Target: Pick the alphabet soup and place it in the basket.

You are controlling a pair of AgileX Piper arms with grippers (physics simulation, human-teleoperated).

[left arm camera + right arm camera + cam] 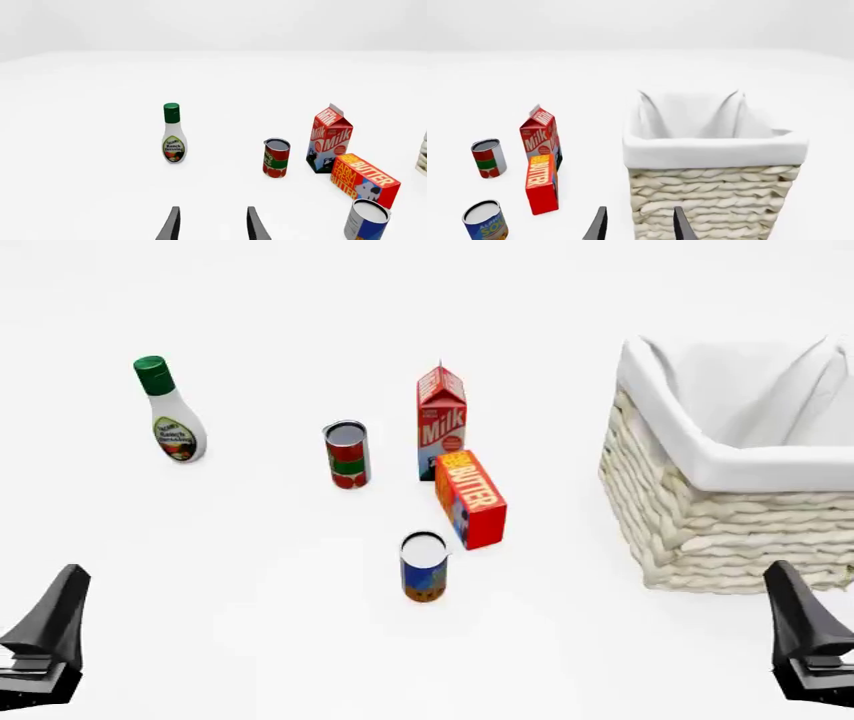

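The alphabet soup is a small can with a blue label, an orange-brown lower band and a pale lid, standing upright near the table's middle front; it also shows as the soup can and the soup can. The cream wicker basket with white lining stands at the right, seen close as the basket. My left gripper sits at the front left, my right gripper at the front right, both far from the can. In the wrist views the left gripper and right gripper stand open and empty.
Behind the soup lie an orange butter box, a red milk carton and a red-and-green can. A ranch dressing bottle with a green cap stands at the back left.
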